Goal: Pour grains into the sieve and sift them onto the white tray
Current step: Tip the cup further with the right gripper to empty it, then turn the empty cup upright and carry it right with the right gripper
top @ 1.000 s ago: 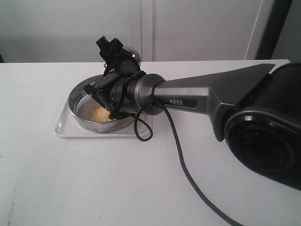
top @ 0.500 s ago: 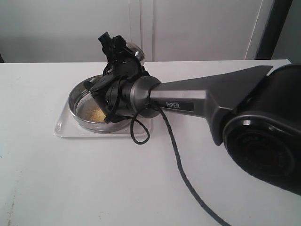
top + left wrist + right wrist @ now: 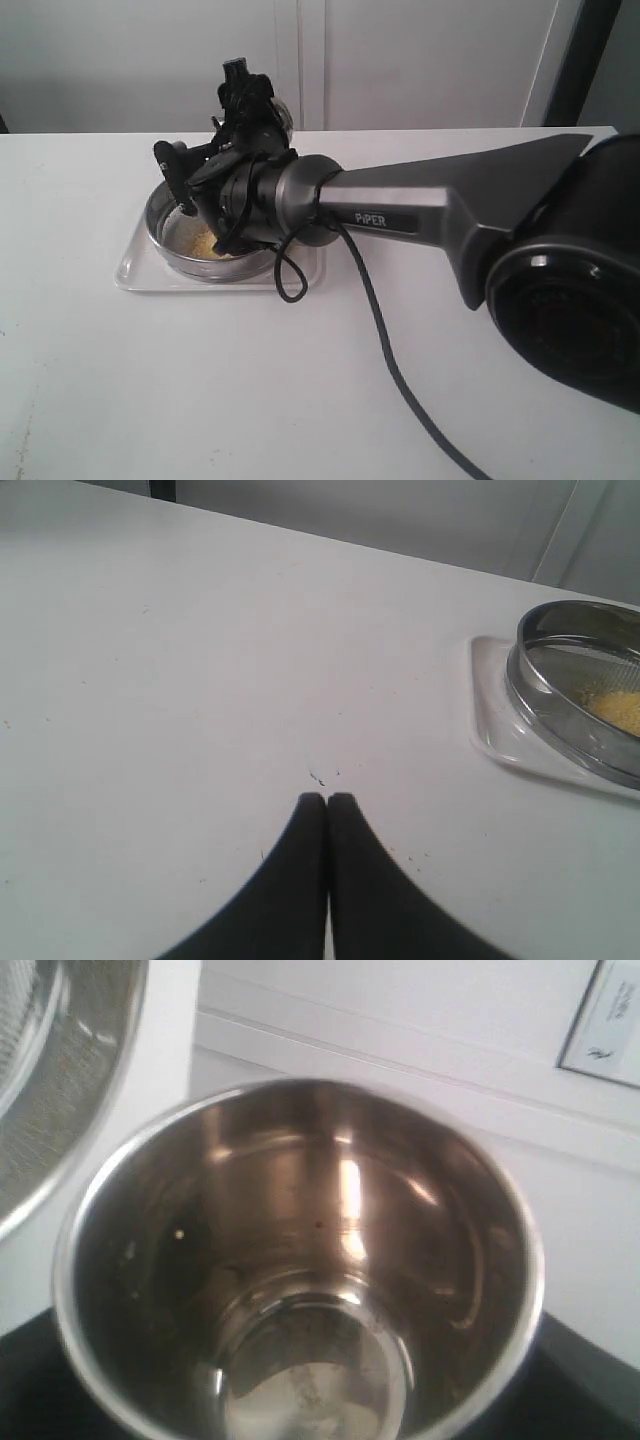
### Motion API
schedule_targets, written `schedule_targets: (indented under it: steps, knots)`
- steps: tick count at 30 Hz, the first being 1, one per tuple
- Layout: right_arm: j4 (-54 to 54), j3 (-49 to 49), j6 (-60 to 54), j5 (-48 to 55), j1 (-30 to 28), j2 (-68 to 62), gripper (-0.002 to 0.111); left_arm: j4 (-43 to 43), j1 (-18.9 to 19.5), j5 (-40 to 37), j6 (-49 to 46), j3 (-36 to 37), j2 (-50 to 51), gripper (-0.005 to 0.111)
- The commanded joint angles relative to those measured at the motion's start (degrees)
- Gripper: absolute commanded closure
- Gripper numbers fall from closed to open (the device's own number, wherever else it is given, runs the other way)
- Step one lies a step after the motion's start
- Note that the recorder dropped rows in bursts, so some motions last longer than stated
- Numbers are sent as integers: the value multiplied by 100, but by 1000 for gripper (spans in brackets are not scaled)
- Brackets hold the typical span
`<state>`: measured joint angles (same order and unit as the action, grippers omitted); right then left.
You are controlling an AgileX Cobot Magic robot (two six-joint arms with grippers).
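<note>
Left gripper: jaws pressed together, nothing held, low over the table. White tray sits at 9 o'clock on the table, with the sieve on it. Grains: yellow pile on the mesh toward 6 o'clock. Right gripper is above the sieve's 1 o'clock rim, jaws wide around the steel cup. Only a few specks show inside the cup.

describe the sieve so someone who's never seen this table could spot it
On the white table, find the flat white tray. The sieve sits on it: a wide, shallow steel ring with a mesh bottom holding yellow grains, unlike the small deep steel cup.
</note>
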<state>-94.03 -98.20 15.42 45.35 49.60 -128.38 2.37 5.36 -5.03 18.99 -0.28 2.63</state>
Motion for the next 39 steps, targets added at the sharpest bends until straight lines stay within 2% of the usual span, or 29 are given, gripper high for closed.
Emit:
schedule_targets:
  steps: [1,6,11,14,25,30,33,39]
  knots:
    - [1527,-28,1126,-988,-116,479,108,-20,11,48,-21,28,0,107]
    - [1780,161,1893,-1776,-214,790,108,-20,11,48,-21,28,0,107]
    - [1834,771,2957,-2729,-420,1138,108,-20,11,48,-21,28,0,107]
    - [1869,1264,3429,-3704,-633,1396,108,-20,11,48,-21,28,0,107]
    - [2056,2586,3738,-6414,-1463,2175,108,-20,11,48,-21,28,0,107]
    - [2111,3113,3979,-6700,-1752,2368,108,-20,11,48,-21,28,0,107]
    - [2355,3576,3860,-6985,-1981,2515,108,-20,11,48,-21,28,0,107]
    - [4608,4701,2175,-8179,-2649,2562,108,-20,11,48,-21,28,0,107]
